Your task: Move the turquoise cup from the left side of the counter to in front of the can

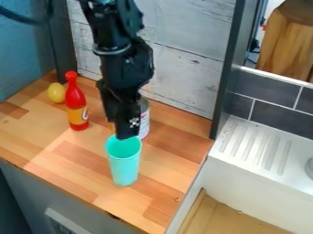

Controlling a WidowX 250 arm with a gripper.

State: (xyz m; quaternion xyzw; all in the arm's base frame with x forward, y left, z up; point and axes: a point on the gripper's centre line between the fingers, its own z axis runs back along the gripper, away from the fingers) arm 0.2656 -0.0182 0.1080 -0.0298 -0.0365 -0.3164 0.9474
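Observation:
The black gripper (126,124) hangs down over the left-hand counter, its lower end at the rim of a turquoise cup (125,164). This tall cup stands upright on the wood, and the gripper covers part of its top edge. Just behind the gripper, to its right, is a partly hidden container (145,122) with a pale label. A red bottle (76,99) with an orange lower part stands upright to the left, apart from the gripper. Beside that bottle, farther back, lies a yellow rounded object (56,93).
The wooden counter (76,157) ends at a front edge at lower left. A whitewashed board wall (186,68) rises behind it, with a dark upright post (227,73) at its right. A white sink unit with a ribbed drainboard (256,146) stands at the right.

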